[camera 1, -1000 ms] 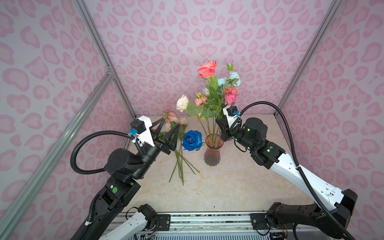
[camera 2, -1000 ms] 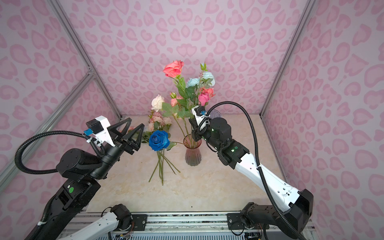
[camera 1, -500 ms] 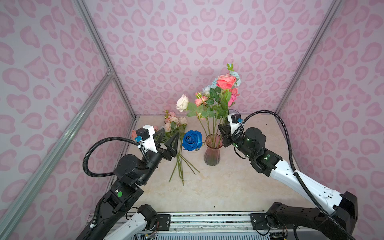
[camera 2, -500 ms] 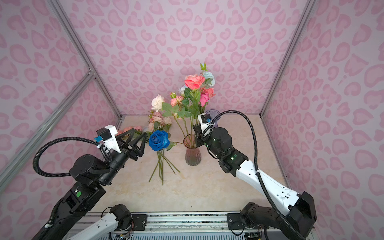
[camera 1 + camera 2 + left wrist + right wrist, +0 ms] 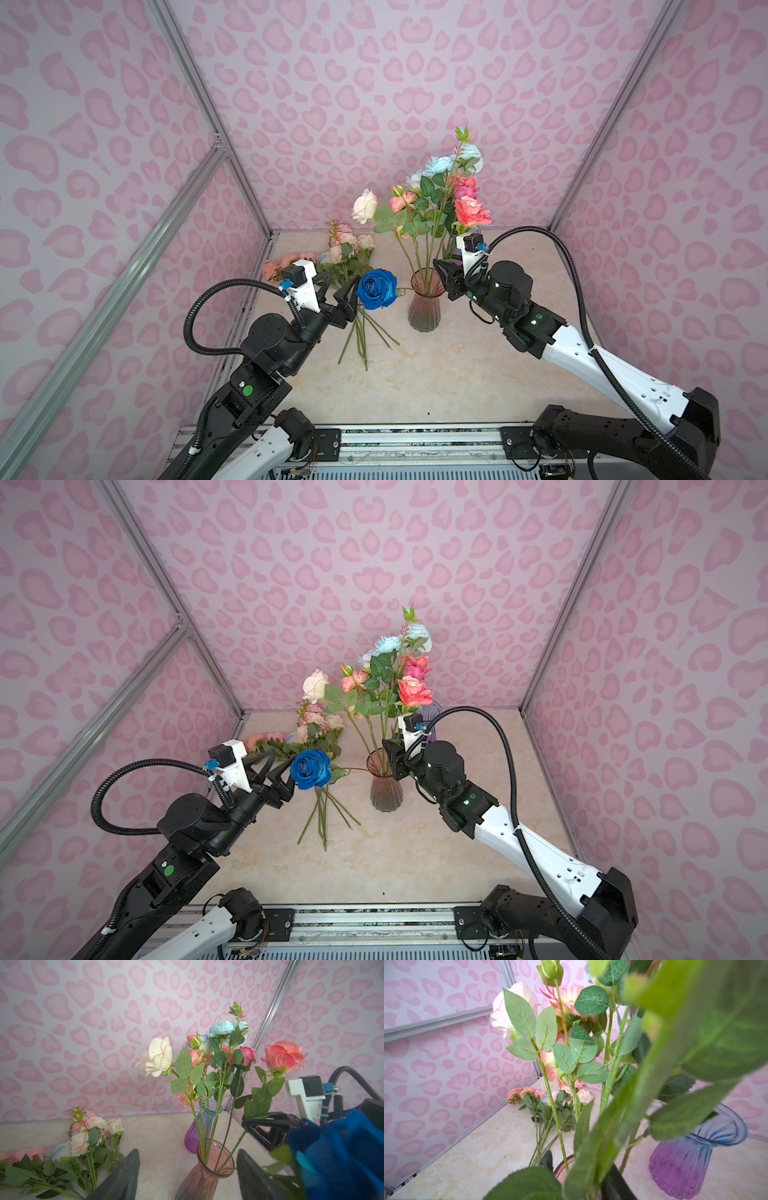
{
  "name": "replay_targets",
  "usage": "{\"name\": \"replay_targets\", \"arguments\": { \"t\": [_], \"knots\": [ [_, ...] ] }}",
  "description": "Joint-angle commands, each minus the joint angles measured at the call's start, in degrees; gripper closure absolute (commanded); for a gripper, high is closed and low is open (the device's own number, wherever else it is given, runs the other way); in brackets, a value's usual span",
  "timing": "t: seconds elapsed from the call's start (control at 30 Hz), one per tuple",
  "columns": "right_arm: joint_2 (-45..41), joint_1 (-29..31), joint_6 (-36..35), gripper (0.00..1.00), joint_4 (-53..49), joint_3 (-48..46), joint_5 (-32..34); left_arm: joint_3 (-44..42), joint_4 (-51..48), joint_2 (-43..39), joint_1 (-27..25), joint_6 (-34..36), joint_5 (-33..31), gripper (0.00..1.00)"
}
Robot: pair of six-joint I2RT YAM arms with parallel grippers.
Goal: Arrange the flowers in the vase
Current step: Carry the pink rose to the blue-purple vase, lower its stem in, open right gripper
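Observation:
A pink glass vase (image 5: 424, 309) (image 5: 386, 789) (image 5: 204, 1176) holds several flowers: a cream rose (image 5: 365, 205), pale blue blooms (image 5: 440, 164) and a coral rose (image 5: 471, 210) (image 5: 283, 1054). A deep blue rose (image 5: 376, 289) (image 5: 311, 769) leans far left, its stem running to the vase rim. My right gripper (image 5: 445, 277) (image 5: 581, 1169) sits just above the rim, fingers apart, with the coral rose's stem between them. My left gripper (image 5: 338, 287) (image 5: 187, 1150) is open and empty, right beside the blue rose.
More loose flowers (image 5: 347, 249) (image 5: 550, 1101) lie on the marble table (image 5: 415, 386) at the back left, stems (image 5: 361, 338) pointing forward. A purple vase (image 5: 197, 1128) (image 5: 691, 1159) stands behind the pink one. Pink patterned walls close in three sides.
The right gripper came down with the coral rose, whose head now sits lower among the others, and its fingers parted. The left arm moved lower and closer to the blue rose.

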Motion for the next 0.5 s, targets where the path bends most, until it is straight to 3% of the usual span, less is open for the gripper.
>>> {"name": "replay_targets", "arguments": {
  "t": [0.0, 0.37, 0.47],
  "knots": [
    [-0.9, 0.1, 1.0, 0.55, -1.7, -0.4, 0.3, -0.8, 1.7, 0.0, 0.1, -1.0, -1.8, 0.26],
    [-2.7, 0.2, -1.0, 0.39, -6.7, 1.3, -0.4, -0.3, -0.7, 0.9, 0.2, -2.7, -11.5, 0.26],
    [-4.4, 0.2, -0.8, 0.32, -7.9, 0.9, 0.7, -0.6, -1.9, 1.7, 0.3, -4.8, -18.0, 0.26]
  ]
}}
